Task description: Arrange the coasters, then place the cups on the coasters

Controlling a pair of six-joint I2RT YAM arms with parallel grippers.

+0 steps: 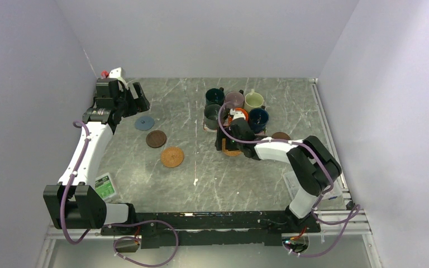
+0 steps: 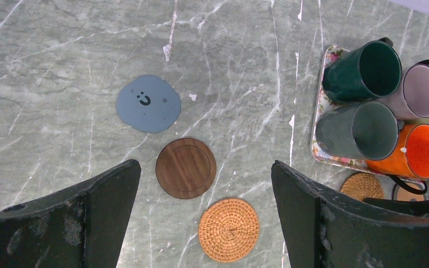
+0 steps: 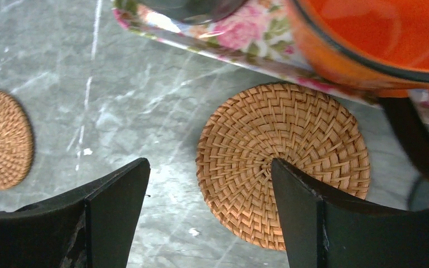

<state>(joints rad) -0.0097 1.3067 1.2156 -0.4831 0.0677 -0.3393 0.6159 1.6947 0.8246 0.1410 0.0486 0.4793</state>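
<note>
The table (image 2: 61, 67) is showing a smooth, grey, marble-veined finish. The tan woven coaster (image 3: 282, 162), centre frame, is presenting rough fibre basketwork; the dark brown coaster (image 2: 185, 168) is showing smooth wood grain; the grey-blue coaster (image 2: 148, 104) is appearing matt. The orange cup (image 3: 368, 44), upper right, is reflecting a glossy glaze.

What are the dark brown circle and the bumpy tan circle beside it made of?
The tan coaster looks like woven rattan or straw: strands spiral out from its middle. The dark brown coaster seems to be wood, matte, with straight grain lines and a ringed rim.
</note>
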